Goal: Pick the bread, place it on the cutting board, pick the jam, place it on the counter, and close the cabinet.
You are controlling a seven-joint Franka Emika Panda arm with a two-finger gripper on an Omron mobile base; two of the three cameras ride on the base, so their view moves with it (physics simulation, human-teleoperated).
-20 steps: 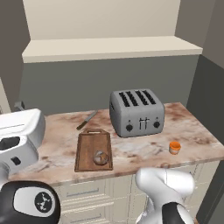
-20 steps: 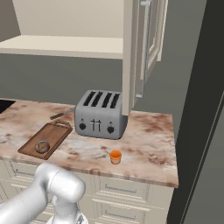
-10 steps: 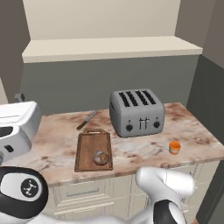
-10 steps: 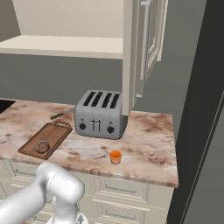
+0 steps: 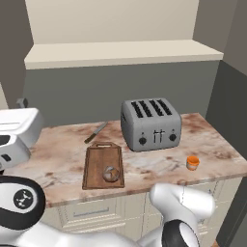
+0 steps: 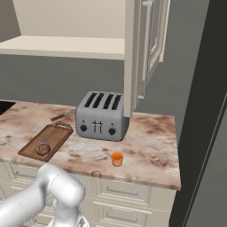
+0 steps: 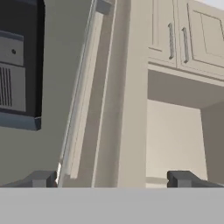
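The bread (image 5: pixel 111 173) lies on the cutting board (image 5: pixel 102 157), seen from the other side as bread (image 6: pixel 43 148) on the cutting board (image 6: pixel 53 135). The orange jam (image 5: pixel 193 162) (image 6: pixel 117 158) stands on the counter (image 5: pixel 212 140) near its front edge, right of the toaster. The cabinet is open: its shelf (image 5: pixel 120 50) is bare and one door (image 6: pixel 153 40) is swung out above the toaster. My gripper (image 7: pixel 111 179) is open with nothing between its fingertips (image 7: pixel 41 178). It faces another cabinet door (image 7: pixel 103 87) seen edge-on, with the open compartment (image 7: pixel 175 140) to its right.
A grey four-slot toaster (image 5: pixel 150 124) stands at mid counter, with a knife (image 5: pixel 96 131) behind the board. Cream drawers (image 6: pixel 128 193) run below the worktop. A dark appliance (image 7: pixel 19 65) shows left in the hand view, closed upper doors (image 7: pixel 177 41) at top right.
My arm has swung slightly left and up at the left edge of the left base view. Bread, jam, board and cabinet door have not moved.
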